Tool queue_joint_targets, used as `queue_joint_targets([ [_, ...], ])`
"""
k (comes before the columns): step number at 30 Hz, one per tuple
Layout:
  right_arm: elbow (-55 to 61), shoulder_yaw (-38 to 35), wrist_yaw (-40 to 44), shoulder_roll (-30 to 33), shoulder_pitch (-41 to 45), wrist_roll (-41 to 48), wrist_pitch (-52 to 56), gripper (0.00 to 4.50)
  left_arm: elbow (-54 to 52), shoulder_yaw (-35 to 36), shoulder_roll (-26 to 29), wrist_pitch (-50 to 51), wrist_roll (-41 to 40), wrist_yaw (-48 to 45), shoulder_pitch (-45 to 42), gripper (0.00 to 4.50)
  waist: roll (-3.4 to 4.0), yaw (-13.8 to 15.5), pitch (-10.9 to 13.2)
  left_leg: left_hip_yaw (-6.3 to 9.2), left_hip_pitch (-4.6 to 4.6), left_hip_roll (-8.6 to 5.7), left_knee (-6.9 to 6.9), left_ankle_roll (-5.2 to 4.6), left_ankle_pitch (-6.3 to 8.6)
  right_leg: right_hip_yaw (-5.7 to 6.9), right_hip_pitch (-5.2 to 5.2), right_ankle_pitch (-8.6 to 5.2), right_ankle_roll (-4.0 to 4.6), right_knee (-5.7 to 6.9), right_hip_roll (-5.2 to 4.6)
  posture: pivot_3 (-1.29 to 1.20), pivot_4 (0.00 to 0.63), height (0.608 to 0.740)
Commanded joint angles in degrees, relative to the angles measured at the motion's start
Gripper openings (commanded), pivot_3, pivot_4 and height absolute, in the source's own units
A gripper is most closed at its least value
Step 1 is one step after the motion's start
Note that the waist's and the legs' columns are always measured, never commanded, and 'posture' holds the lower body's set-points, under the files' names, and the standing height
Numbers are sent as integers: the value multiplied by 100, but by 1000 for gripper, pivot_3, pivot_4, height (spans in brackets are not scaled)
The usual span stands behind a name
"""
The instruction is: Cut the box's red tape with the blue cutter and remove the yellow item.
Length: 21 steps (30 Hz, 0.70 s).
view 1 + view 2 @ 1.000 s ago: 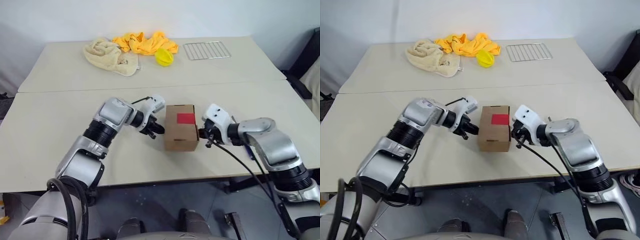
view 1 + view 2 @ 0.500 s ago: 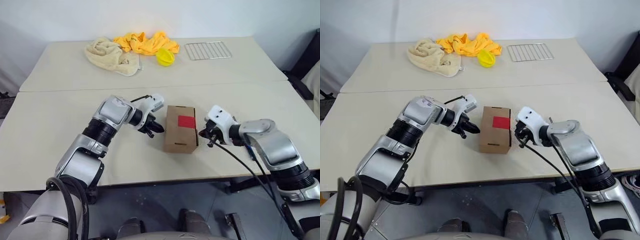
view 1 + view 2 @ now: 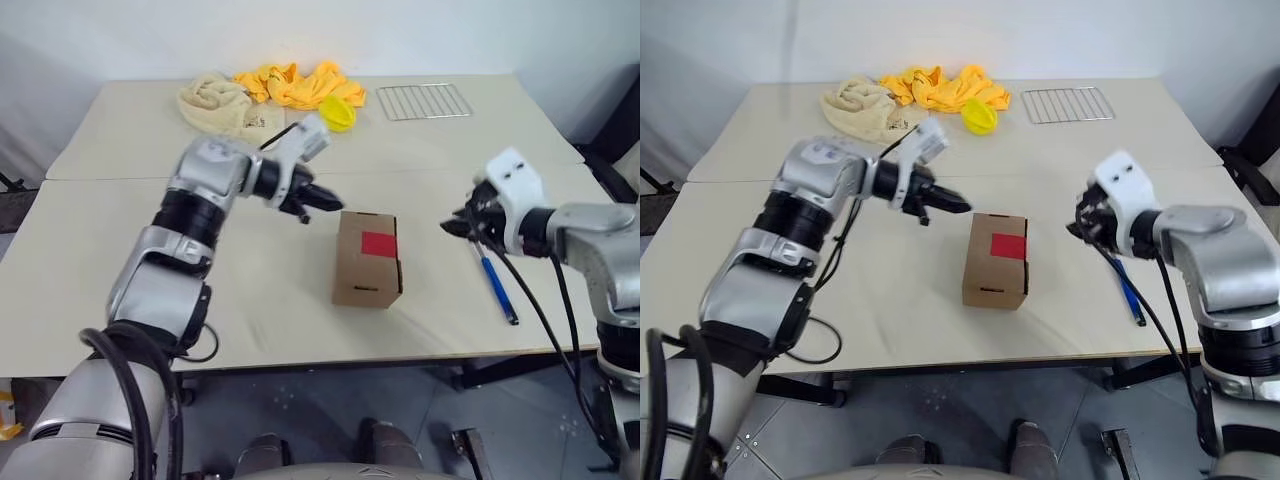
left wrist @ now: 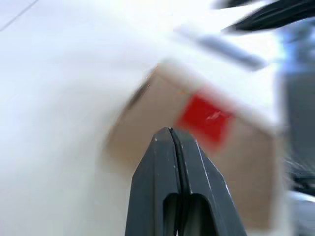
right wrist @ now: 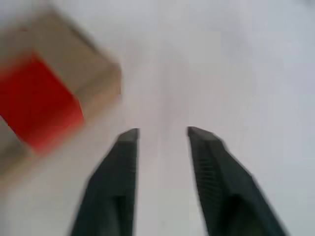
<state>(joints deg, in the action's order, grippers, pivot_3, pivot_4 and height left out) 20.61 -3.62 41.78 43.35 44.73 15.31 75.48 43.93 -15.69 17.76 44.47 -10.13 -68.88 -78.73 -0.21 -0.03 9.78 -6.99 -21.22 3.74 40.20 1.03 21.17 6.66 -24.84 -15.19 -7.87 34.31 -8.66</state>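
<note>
I am holding my left gripper (image 4: 171,132) pinched closed, empty, and my right gripper (image 5: 161,133) parted, empty; the small brown cardboard box (image 3: 366,258) with its red tape square (image 3: 377,243) is sitting between them, and the slim blue cutter (image 3: 496,286) is lying just below my right gripper.

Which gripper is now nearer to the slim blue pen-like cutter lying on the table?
Right. The right gripper hangs open just above the slim blue cutter, close to its far end. The left gripper, shut, is beyond the brown cardboard box, on its other side.

brown box (image 3: 367,259) closed, red tape (image 3: 377,243) on top, blue cutter (image 3: 496,287) beside
</note>
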Motion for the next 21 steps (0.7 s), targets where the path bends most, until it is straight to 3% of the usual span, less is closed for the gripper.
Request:
queue_joint_targets([
  [1,457,-250,-317,-188,171,257,1097,2974,154,41,-65,18,-73,-410,-111,0,0,-7,0,0,-2,0,1,0,0,0,-2,0,0,1,0,0,150,740],
  [4,662,-315,-570,-422,159,431,1676,4006,291,-170,-156,-164,143,-570,-88,0,0,-10,0,-1,-5,0,0,0,0,-2,-10,0,0,7,0,0,150,740],
  [6,785,-308,-759,-542,-32,541,1702,4465,390,-328,-198,-366,342,-557,-20,0,0,-12,0,-1,-6,0,-1,0,0,-3,-13,0,0,7,0,0,150,740],
  [12,760,-485,-1441,-975,-354,661,1702,4465,759,-470,-297,-775,773,-290,52,0,0,-6,0,-2,-10,-1,2,0,0,-3,-15,0,0,8,-1,0,150,740],
  [21,555,-586,-1856,-1109,-307,957,1702,4465,900,-519,-390,-961,1059,-193,180,0,0,0,0,0,-4,-1,2,0,0,-4,-11,0,0,13,-1,0,150,740],
])
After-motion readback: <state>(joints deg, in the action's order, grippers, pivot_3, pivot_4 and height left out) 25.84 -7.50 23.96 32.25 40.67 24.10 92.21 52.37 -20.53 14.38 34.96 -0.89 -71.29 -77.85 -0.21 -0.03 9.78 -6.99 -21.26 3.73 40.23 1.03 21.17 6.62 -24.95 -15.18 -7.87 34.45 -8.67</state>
